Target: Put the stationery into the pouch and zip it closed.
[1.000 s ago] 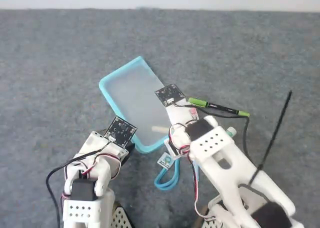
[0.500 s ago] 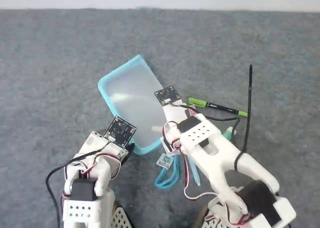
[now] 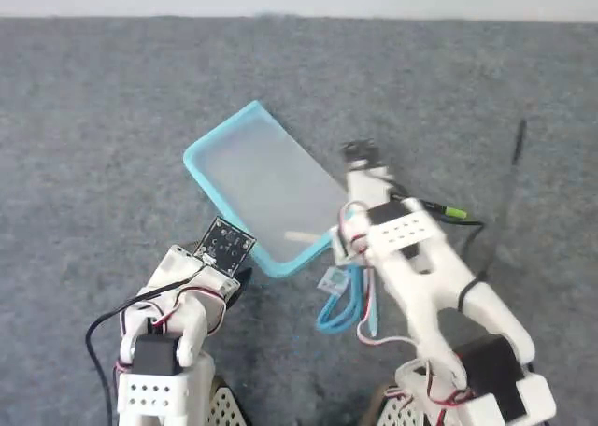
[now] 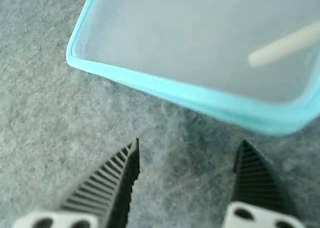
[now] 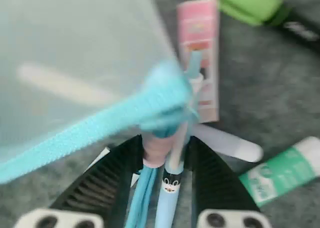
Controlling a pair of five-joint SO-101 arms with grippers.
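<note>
The translucent pouch [image 3: 262, 178] with a cyan zip edge lies mid-table, a white stick [image 5: 65, 85] under it. My right gripper [image 5: 165, 153] is shut on the pouch's zipper end [image 5: 162, 95], at the corner nearest the arms [image 3: 334, 234]. Right beside that corner lie a pink eraser pack [image 5: 200, 53], a green pen [image 5: 240, 3], a white pen [image 5: 225, 143] and a green glue stick [image 5: 280, 173]. My left gripper [image 4: 187, 158] is open just short of the pouch's near edge [image 4: 200, 98], apart from it and holding nothing.
A blue strap loop [image 3: 338, 309] with a small tag [image 3: 332, 278] trails from the pouch corner toward the arm bases. The grey carpeted table [image 3: 112, 118] has free room at the left and far back. A black cable [image 3: 509, 178] rises at the right.
The right arm has swung to the right with the zipper end held, dragging that corner of the pouch and the blue strap along. The left arm has not moved.
</note>
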